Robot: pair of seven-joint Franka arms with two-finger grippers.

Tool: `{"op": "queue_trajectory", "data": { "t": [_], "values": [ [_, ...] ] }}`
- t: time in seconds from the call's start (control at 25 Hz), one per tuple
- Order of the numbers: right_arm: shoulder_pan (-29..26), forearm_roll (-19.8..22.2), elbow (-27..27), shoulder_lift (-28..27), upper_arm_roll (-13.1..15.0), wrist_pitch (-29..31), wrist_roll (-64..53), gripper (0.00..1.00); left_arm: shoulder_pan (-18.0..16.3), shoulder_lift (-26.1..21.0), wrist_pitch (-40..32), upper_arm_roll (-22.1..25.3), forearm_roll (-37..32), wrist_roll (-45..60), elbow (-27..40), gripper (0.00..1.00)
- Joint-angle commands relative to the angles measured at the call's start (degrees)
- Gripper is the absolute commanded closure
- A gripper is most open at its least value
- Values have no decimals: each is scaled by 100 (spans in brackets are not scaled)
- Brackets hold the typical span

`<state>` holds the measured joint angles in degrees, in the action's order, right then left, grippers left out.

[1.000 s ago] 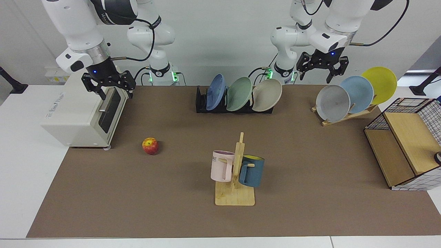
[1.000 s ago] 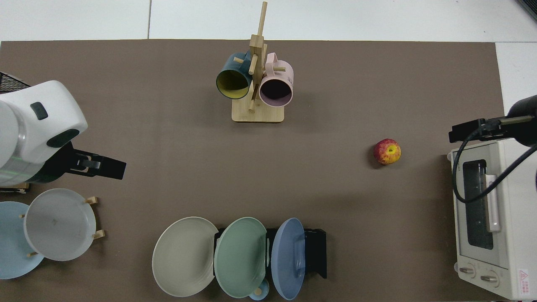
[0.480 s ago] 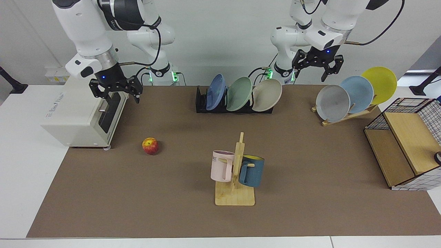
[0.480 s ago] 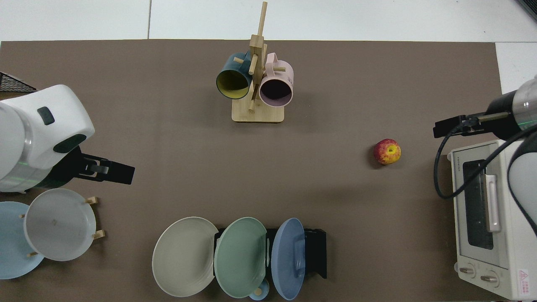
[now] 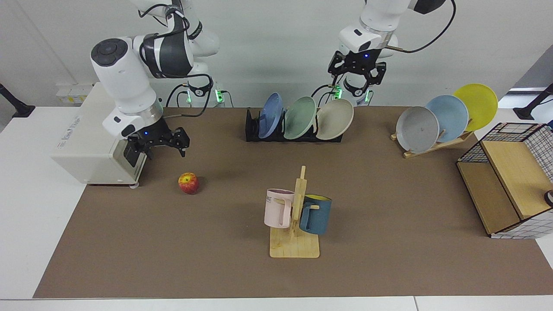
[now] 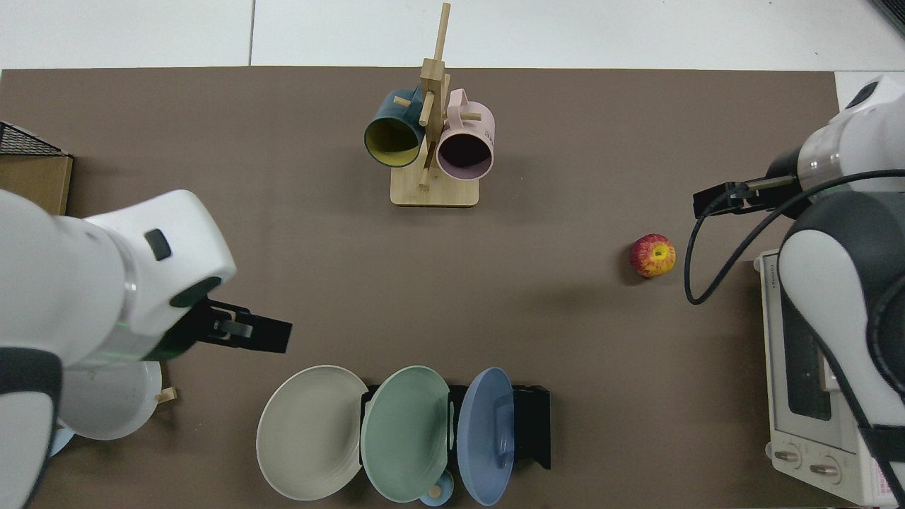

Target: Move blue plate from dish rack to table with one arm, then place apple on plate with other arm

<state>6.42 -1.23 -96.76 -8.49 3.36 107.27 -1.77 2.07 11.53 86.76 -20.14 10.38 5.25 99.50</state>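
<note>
A plain white wall (image 5: 276, 39) closes the scene behind the wide white worktop (image 5: 30, 194), lit evenly and softly from above. A large rectangular brown mat (image 5: 389, 203) covers most of the worktop. A white wall socket block (image 5: 71, 94) sits low on the wall.

— Can you read any words here?
— The pink mug (image 5: 279, 208) has dark letters that look like "ME".
— And the white oven (image 5: 93, 144)?
— It has some words on its side, but they're too small to read.
</note>
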Motion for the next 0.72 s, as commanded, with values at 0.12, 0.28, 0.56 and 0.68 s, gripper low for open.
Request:
{"op": "queue_trajectory", "data": {
  "t": [0.12, 0.28, 0.56, 0.68],
  "values": [
    [-18, -71, -923, -100, -10, 1172, 62, 0, -23, 473, 753, -639, 377, 677, 860, 0],
    [-18, -71, -968, -416, -10, 1471, 80, 0, -40, 430, 1193, -1368, 386, 1415, 1255, 0],
    [17, -71, -1134, -812, -10, 1901, 89, 0, -40, 465, 1914, -2018, 790, 1821, 1783, 1],
    [-9, -71, -1310, -900, -10, 2139, 80, 0, -154, 430, 2484, -2555, 781, 2303, 2099, 1]
  ]
}}
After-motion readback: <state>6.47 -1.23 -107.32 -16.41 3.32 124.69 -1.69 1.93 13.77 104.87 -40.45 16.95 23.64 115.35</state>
